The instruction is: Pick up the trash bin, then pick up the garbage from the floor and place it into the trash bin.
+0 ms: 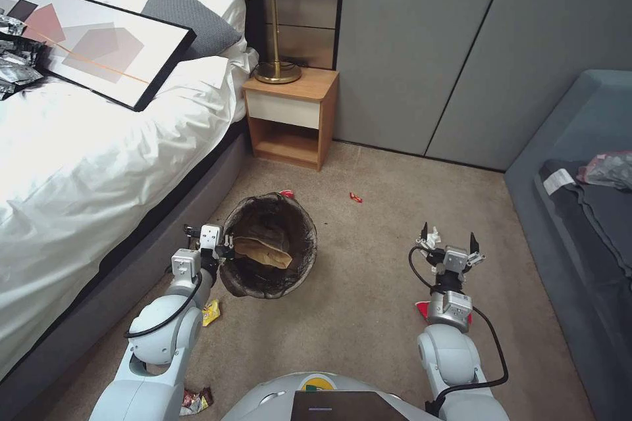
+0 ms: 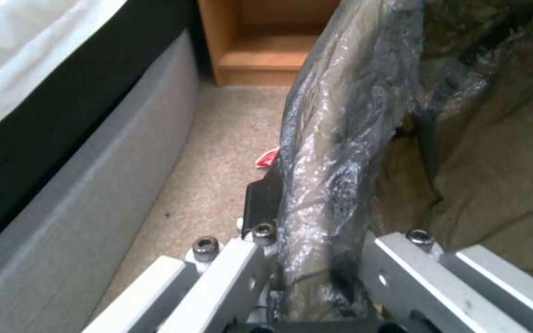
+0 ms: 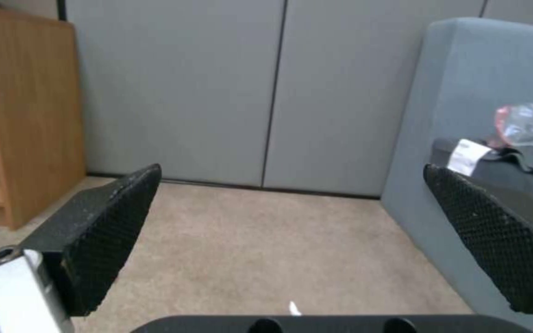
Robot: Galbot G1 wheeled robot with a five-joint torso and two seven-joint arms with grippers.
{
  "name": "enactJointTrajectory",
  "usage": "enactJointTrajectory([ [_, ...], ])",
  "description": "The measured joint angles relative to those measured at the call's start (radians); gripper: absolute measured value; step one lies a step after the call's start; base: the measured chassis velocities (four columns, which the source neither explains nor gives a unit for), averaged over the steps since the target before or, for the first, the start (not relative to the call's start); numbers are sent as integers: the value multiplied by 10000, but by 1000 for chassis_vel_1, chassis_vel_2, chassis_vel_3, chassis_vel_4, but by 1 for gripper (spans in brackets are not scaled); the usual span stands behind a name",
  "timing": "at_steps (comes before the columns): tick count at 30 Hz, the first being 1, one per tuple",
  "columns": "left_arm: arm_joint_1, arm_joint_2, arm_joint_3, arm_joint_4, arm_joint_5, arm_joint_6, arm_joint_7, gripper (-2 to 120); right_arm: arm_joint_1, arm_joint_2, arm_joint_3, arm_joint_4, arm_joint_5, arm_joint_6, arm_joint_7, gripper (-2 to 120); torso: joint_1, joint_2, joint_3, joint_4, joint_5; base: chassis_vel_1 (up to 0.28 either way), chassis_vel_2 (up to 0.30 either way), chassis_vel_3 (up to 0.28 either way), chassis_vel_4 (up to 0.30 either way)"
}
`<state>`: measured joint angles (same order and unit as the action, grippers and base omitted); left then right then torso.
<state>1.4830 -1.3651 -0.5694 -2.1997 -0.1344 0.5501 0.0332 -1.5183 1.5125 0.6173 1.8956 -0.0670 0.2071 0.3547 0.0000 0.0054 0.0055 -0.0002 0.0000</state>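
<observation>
The trash bin (image 1: 268,245), lined with a dark bag, is tilted so its mouth faces me, and a brown paper bag (image 1: 264,252) lies inside. My left gripper (image 1: 222,251) is shut on the rim nearest the bed; in the left wrist view the gripper (image 2: 316,217) pinches the liner-covered rim (image 2: 334,152). My right gripper (image 1: 449,238) hovers open and empty over the carpet right of the bin, its pads (image 3: 106,236) wide apart. Garbage on the floor: a small red wrapper (image 1: 355,197), a red scrap (image 1: 286,194) behind the bin, a yellow wrapper (image 1: 210,312), another wrapper (image 1: 196,400) near my base, and a red-and-white piece (image 1: 423,309) under my right wrist.
The bed (image 1: 85,164) runs along the left, with a framed picture (image 1: 85,39) on it. A wooden nightstand (image 1: 293,115) with a lamp (image 1: 273,20) stands at the back. A blue-grey sofa (image 1: 579,164) lines the right. Open carpet lies between them.
</observation>
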Motion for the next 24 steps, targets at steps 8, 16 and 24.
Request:
enactJointTrajectory([
  [8, 6, 8, 13, -22, 10, 2, -1, 2, -24, 23, -3, 5, -43, 10, -14, 100, 0, 0, 0, 0, 0, -57, -64, -59, -48],
  [16, 4, 12, 13, -26, 40, 32, -6, 2, -28, 27, -7, 1, -61, 16, -25, 100, 0, 0, 0, 0, 1, -89, -82, -86, -80],
  [24, -8, -1, 12, -33, 12, 25, -2, 2, -15, 35, -4, -39, -64, 19, -51, 100, 0, 0, 0, -2, 0, -117, -101, -114, -113],
])
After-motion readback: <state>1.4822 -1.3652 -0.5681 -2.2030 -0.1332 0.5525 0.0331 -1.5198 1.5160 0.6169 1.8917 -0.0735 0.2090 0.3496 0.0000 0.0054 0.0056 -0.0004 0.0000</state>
